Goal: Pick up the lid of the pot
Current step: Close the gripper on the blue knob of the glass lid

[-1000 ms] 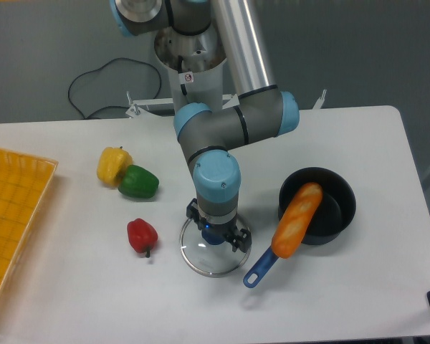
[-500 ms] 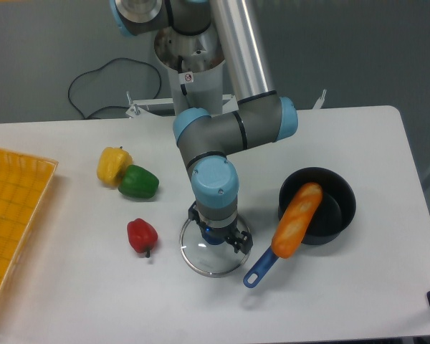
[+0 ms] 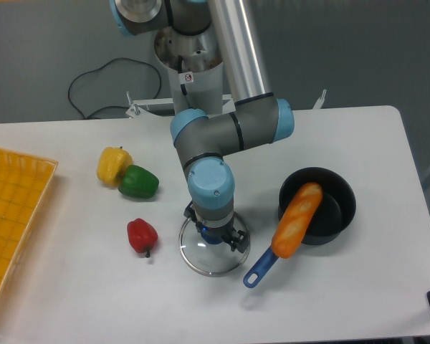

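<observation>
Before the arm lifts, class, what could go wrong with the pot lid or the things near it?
The end effector is at the blue knob of the pot lid, but I cannot tell whether it grips firmly; the lid might slip or tilt when raised.

The lid's right side lies close to the blue handle, so a sideways swing could knock it.

The orange item reaches over the rim of the black pot; a bump might shift it.

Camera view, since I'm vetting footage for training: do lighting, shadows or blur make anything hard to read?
In the fixed camera's view, the transparent pot lid blends into the pale table, leaving mainly its rim to read; the black pot's interior is too dark for detail; shadows look faint, and no obvious motion blur shows.
</observation>
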`<act>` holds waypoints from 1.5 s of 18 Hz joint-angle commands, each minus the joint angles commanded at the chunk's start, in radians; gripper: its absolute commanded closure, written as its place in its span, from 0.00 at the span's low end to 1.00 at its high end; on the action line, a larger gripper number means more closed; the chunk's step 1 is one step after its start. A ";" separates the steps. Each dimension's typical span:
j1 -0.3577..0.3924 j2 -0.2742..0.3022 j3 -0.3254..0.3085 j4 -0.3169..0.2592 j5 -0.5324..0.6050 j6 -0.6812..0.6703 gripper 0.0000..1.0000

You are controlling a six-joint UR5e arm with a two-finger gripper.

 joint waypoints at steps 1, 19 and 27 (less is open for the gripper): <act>0.003 0.002 0.000 0.000 0.000 0.002 0.00; -0.003 0.014 -0.012 -0.009 -0.020 -0.008 0.00; -0.003 0.009 -0.012 -0.011 -0.017 -0.008 0.00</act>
